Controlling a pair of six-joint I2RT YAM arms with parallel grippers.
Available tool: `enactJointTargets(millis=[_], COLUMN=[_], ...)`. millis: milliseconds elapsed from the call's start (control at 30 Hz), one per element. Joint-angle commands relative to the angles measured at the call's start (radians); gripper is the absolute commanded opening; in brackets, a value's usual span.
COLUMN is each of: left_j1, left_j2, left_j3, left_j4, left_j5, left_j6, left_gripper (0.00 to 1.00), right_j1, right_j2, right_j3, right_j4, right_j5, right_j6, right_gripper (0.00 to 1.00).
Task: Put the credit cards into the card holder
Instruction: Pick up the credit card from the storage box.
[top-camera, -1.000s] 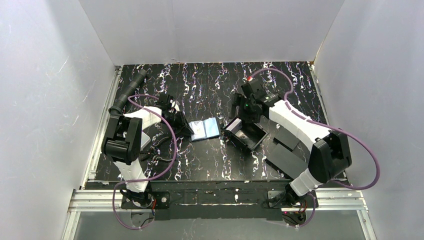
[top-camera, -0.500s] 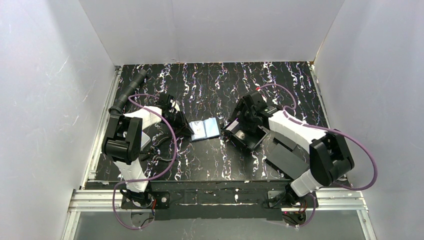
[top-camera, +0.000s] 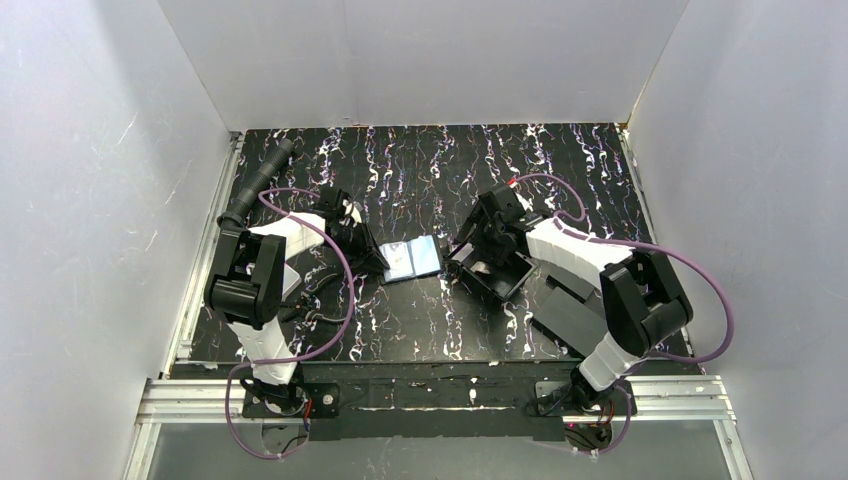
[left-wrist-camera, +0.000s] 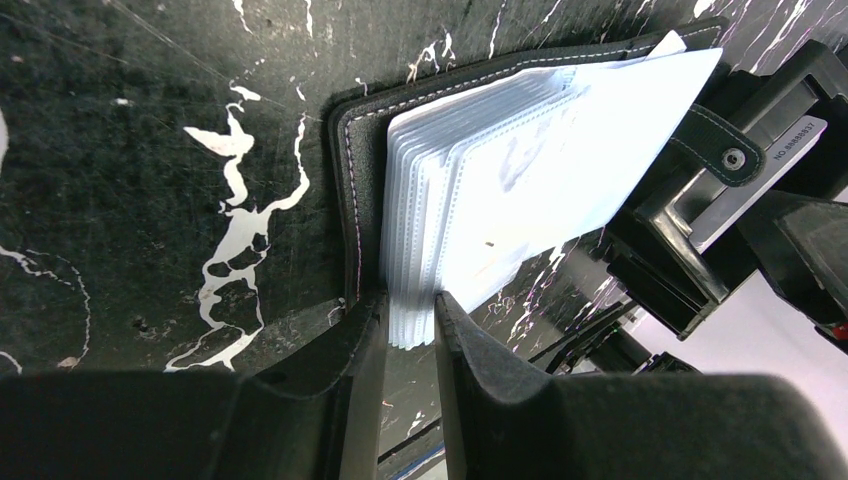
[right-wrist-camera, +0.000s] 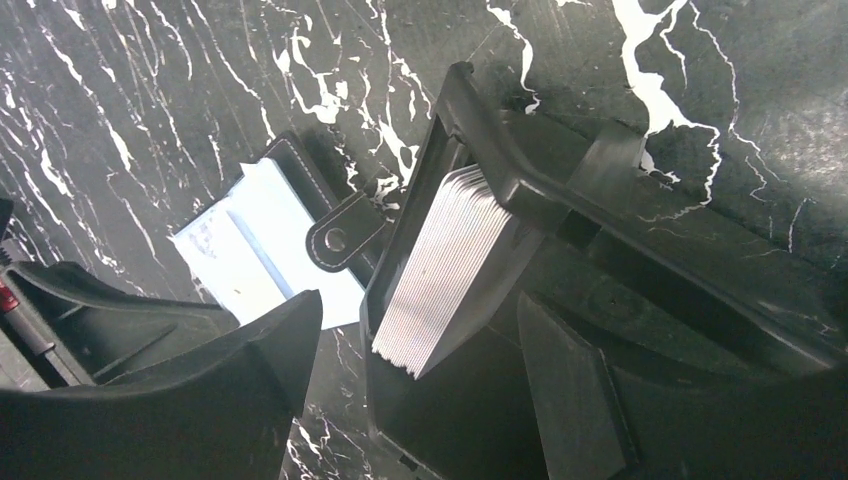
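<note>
The small black stitched fold-over card holder (top-camera: 412, 260) lies open near the middle of the black white-veined bench (top-camera: 420, 170), its pale blue-grey plastic sleeves fanned upward. Its short black snap strap (right-wrist-camera: 340, 237) reaches toward 3 o'clock, almost to the black rimmed plastic tray (right-wrist-camera: 530, 170) just beside it. The left gripper (left-wrist-camera: 408, 325) is pressed together on the card holder's 9 o'clock edge, pinching a corner of the sleeve stack and pinning the wallet down.

The credit cards (right-wrist-camera: 450, 260), a tight stack of thin silver-grey cards, lean on edge against the tray's wall. The right gripper (right-wrist-camera: 418, 310) hangs over them with its jaws spread, one finger on either side of the stack; I cannot tell whether either finger touches it.

The cards look light, stiff and slick, so a whole stack would likely slip or splay. One card taken across its flat faces near an exposed short edge seems the safer hold. The sleeves are soft and floppy, so the left pinch probably has to keep a pocket held apart.
</note>
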Motion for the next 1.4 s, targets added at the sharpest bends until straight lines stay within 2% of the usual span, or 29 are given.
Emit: enactJointTargets(millis=[0, 200, 733, 1367], left_j1=[-0.013, -0.015, -0.017, -0.018], left_j2=[0.009, 0.007, -0.002, -0.007], left_j3=[0.006, 0.005, 0.001, -0.004], left_j4=[-0.035, -0.031, -0.027, -0.024], left_j5=[-0.019, -0.017, -0.016, -0.016], left_j6=[0.024, 0.023, 0.027, 0.028], left_gripper=[0.21, 0.21, 0.21, 0.21], right_j1=[-0.001, -0.002, -0.002, -0.001], right_j2=[0.022, 0.030, 0.045, 0.018], right_j3=[0.004, 0.010, 0.007, 0.008], right_j4=[0.038, 0.046, 0.088, 0.065], right_j5=[0.035, 0.051, 0.062, 0.088], right_j6=[0.020, 0.019, 0.033, 0.034], right_gripper=[0.80, 0.80, 0.67, 0.34])
